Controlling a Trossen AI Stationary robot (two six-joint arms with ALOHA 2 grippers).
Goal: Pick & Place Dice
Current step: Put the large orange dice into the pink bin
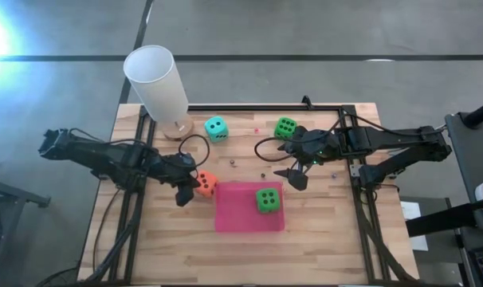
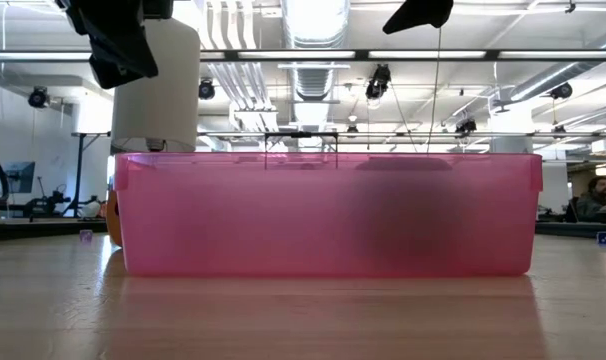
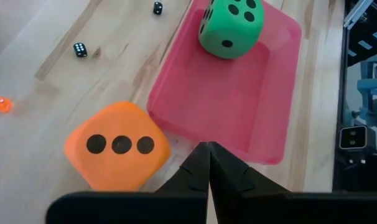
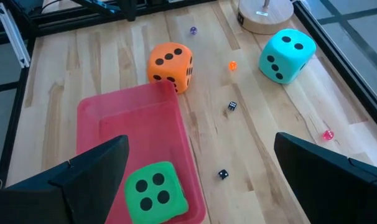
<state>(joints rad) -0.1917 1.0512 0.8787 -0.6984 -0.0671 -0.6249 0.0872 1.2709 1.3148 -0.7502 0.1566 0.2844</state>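
The chief risk lies with the left pincer: its fingers are pressed together and hold nothing, and it hangs just beside the orange die, which touches the outer wall of the pink tray. If it comes down closed, it would likely shove the soft cube along the worktop or wedge it against the tray instead of gripping it. The right pincer stands wide and empty above the tray's far corner; a careless descent there could knock the tray.

One green die already sits inside the tray. The teal die and the second green die lie well beyond the tray. All look like spongy cubes with dark pips, easily squashed.
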